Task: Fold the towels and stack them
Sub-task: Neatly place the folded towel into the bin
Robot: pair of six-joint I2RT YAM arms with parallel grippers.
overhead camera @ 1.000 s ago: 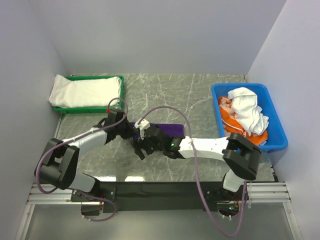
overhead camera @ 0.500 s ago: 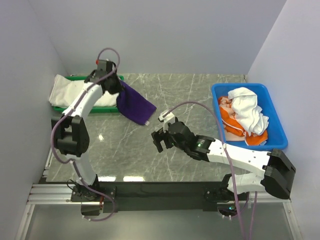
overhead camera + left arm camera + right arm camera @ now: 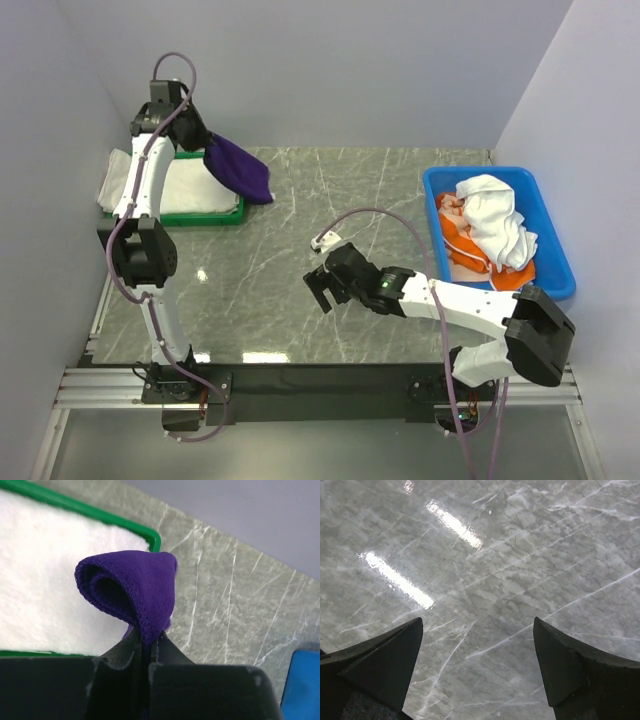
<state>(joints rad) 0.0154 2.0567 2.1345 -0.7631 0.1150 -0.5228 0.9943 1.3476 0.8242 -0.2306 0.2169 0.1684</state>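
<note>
So, your left gripper is pinched shut on the soft deep purple cloth towel, which hangs over the right end of the far-left green plastic tray. It's light and floppy, so I'd grab it by an edge. Your right gripper gapes wide and is empty.

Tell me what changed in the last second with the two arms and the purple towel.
The left hand, shut on the purple towel, lifted it and swung it back-left, above the right end of the green tray. The right hand, open, drew away to the right. The white towel in the tray and the blue bin stayed put.
</note>
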